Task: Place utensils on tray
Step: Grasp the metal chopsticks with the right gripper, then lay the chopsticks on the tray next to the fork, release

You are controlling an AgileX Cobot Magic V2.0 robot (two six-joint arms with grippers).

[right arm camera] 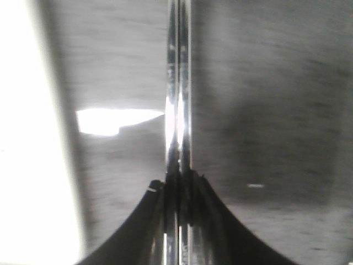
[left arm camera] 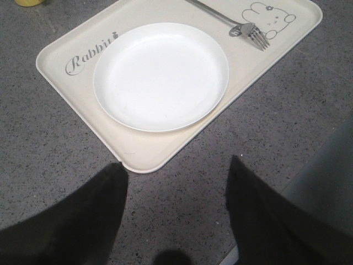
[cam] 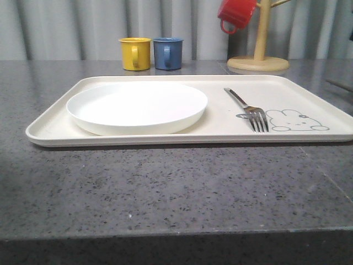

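A: Over on the left, the left gripper [left arm camera: 176,221] hangs above the grey speckled stone table [cam: 165,193] just off the corner of the large cream rectangular tray [cam: 49,132], dark fingers [left arm camera: 77,215] spread wide, nothing between them.

B: And on that tray?

A: One round shallow white plate [cam: 138,106] on its left half, one slim silver metal fork [cam: 248,109] on its right half, tines beside the line-drawn bunny [cam: 295,121].

B: The right arm?

A: The right gripper [right arm camera: 177,190] is clamped tight on one long flat shiny metal knife [right arm camera: 178,99], lifted over the table. That looks like the step in hand: carrying the knife across.

B: Next?

A: I'd say lower it flat onto bare tray beside the fork, then release.

B: Behind the tray?

A: One yellow mug [cam: 135,53], one blue mug [cam: 167,53], one red mug [cam: 236,15] hanging on a wooden mug stand [cam: 259,55].
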